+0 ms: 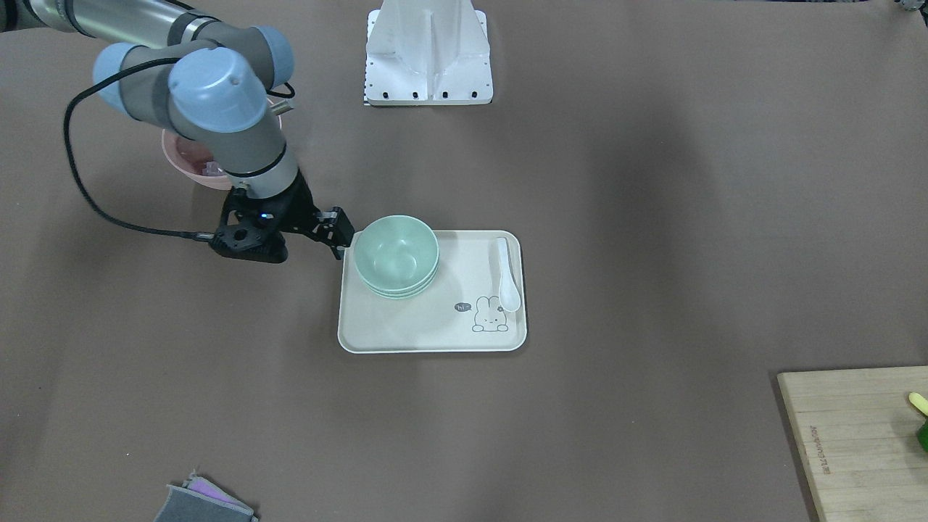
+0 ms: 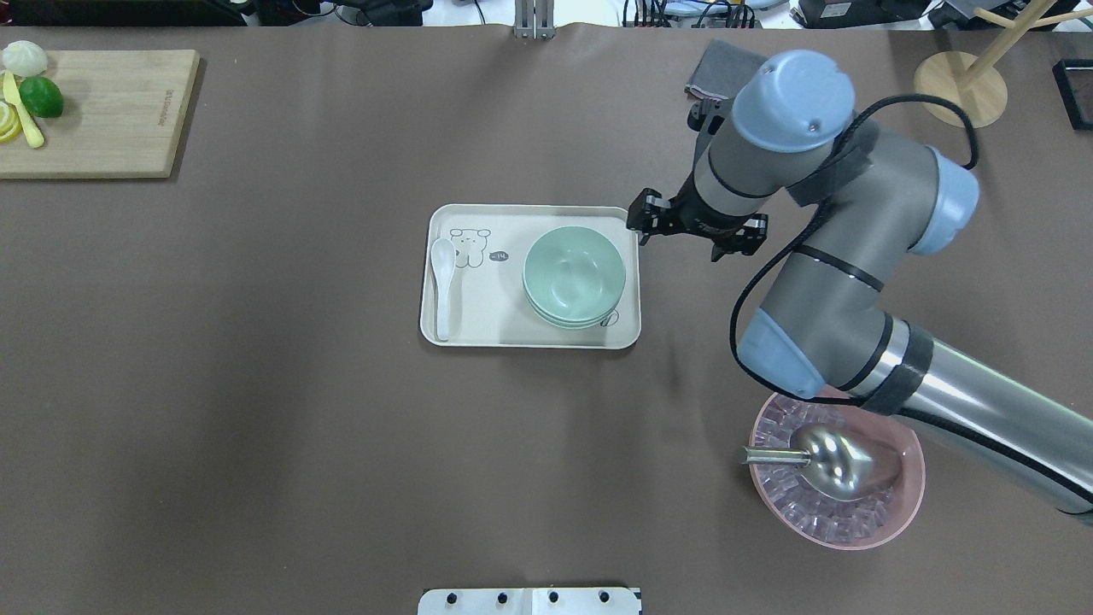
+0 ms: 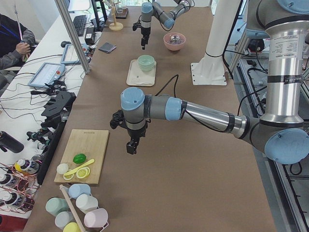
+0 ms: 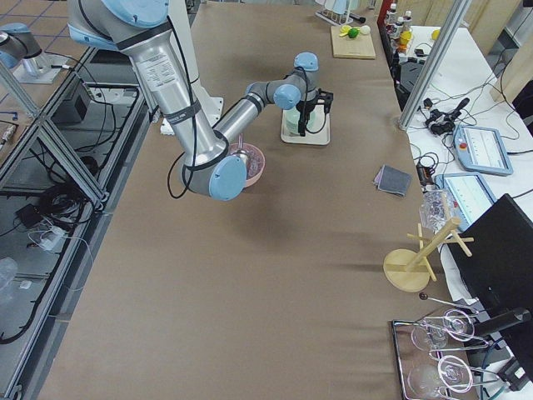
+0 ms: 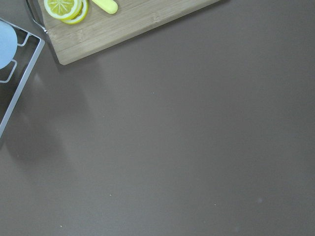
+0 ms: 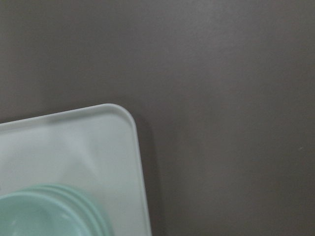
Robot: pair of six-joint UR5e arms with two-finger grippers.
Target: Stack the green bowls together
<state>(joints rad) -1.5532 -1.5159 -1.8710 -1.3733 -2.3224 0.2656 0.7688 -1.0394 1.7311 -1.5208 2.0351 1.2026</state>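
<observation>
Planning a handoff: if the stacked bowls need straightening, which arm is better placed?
Probably right: the right gripper hangs beside the green bowls on the tray; the left gripper is far off by the cutting board.

We see soft, even overhead light, faint shadows on the table (image 1: pixel 652 181); our right wrist view blurs the green bowls (image 6: pixel 44 211) and tray (image 6: pixel 98 142).

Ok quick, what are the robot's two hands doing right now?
Left hand: open, holding nothing.
Right hand: open, holding nothing.
</observation>
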